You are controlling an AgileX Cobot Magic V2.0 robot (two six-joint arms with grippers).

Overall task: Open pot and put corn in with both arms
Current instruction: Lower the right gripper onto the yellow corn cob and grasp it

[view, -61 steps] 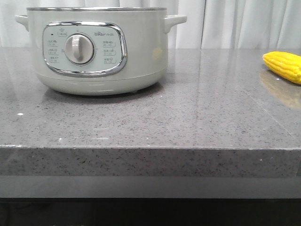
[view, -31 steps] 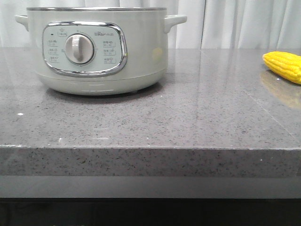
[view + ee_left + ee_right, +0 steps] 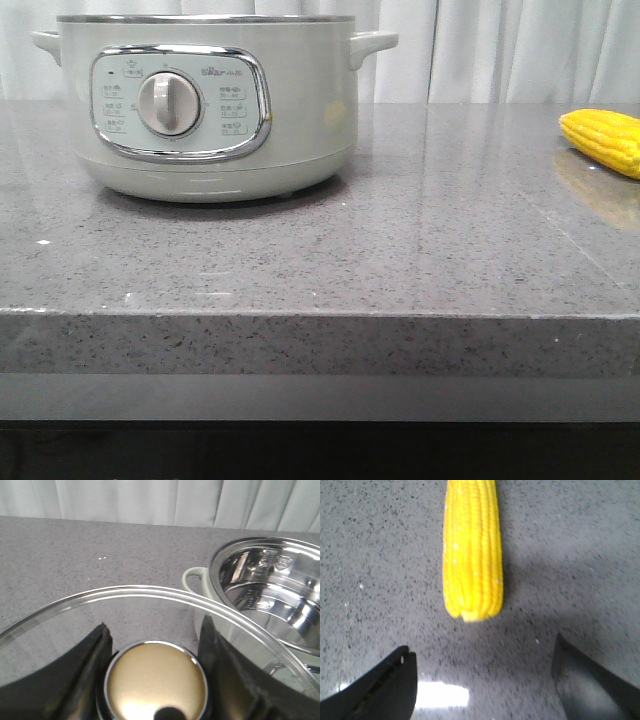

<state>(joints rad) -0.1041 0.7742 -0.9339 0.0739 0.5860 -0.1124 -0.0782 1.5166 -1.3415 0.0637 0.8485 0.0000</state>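
grey counter (image 3: 400, 230) | pot (image 3: 205, 105) open | corn (image 3: 472, 550) unobstructed, beside curtain (image 3: 500, 50)

Lighting: bright, even, diffuse; white curtain (image 3: 500, 50) backdrop slightly overexposed in the front view.
Reflections: polished grey countertop (image 3: 400, 230) mirrors the corn (image 3: 605, 140) as a yellow smear at right; soft dark shadow under the pot (image 3: 205, 100).
Glare: white rectangular highlight at lower left of the right wrist view; hot spot on the brass lid knob (image 3: 157, 682); steel pot interior gleams (banded reflections).
Focus: front view sharp; right wrist view soft, dark fingers (image 3: 385, 685) blurred; glass lid (image 3: 150, 600) rim near-transparent.
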